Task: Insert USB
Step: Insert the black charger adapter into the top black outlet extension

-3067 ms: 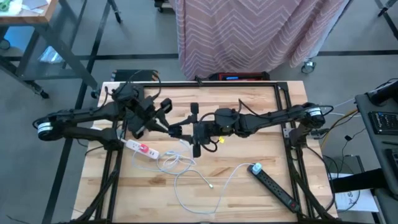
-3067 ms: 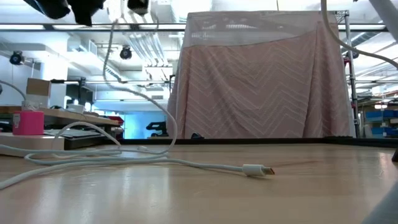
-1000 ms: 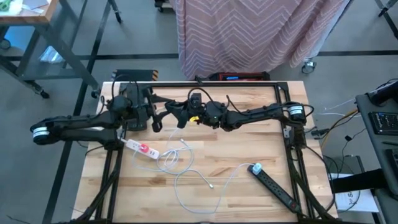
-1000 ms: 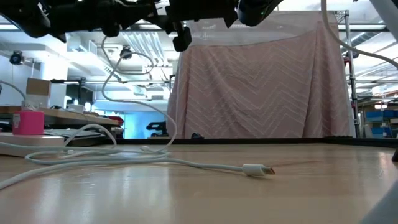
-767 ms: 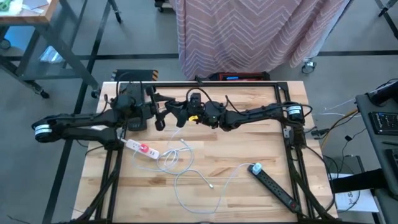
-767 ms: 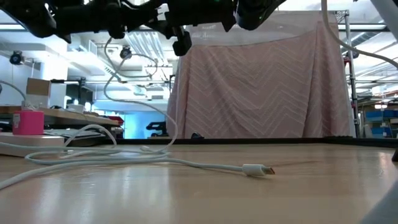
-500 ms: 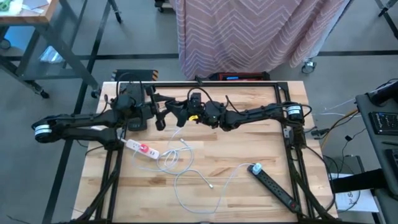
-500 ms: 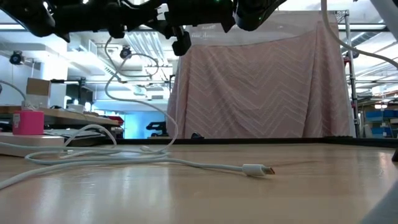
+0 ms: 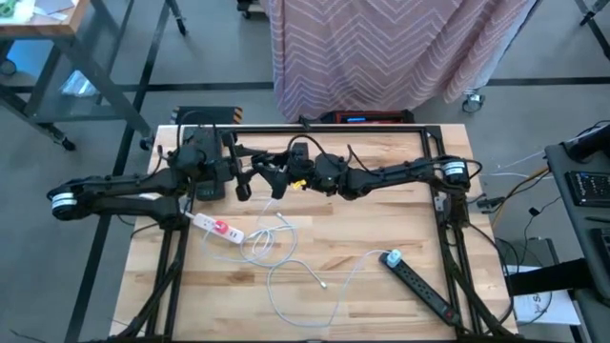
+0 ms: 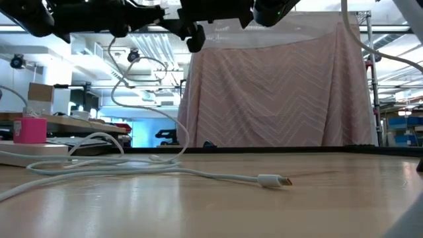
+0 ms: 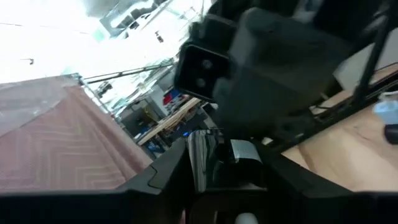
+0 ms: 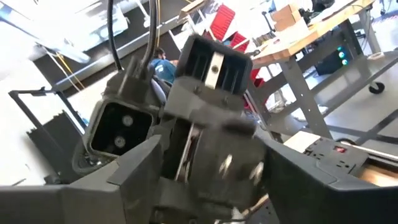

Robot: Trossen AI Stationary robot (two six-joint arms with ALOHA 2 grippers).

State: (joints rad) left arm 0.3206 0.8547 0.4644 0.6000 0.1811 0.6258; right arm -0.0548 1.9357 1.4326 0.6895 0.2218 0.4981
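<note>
White cable [image 9: 286, 250] slack on worktop [image 9: 381, 200], loose plug [image 10: 274, 180] lying free. Left gripper [image 9: 246, 181] and right gripper [image 9: 272, 174] meet high near far edge; finger state unclear. Risk: cable snagging, dragging pink-switched strip [image 9: 217, 227], misaligned insertion.

I am scanning every view for writing and finding nothing I can read. A white sheet [image 9: 545, 307] lying beyond the worktop [image 9: 381, 219], past its corner nearest the black power strip [image 9: 419, 283], is showing a few dark marks, but they are too small for me to make out. The pink block [image 10: 30, 129] on the white strip [image 10: 33, 153] is showing no lettering either.
</note>
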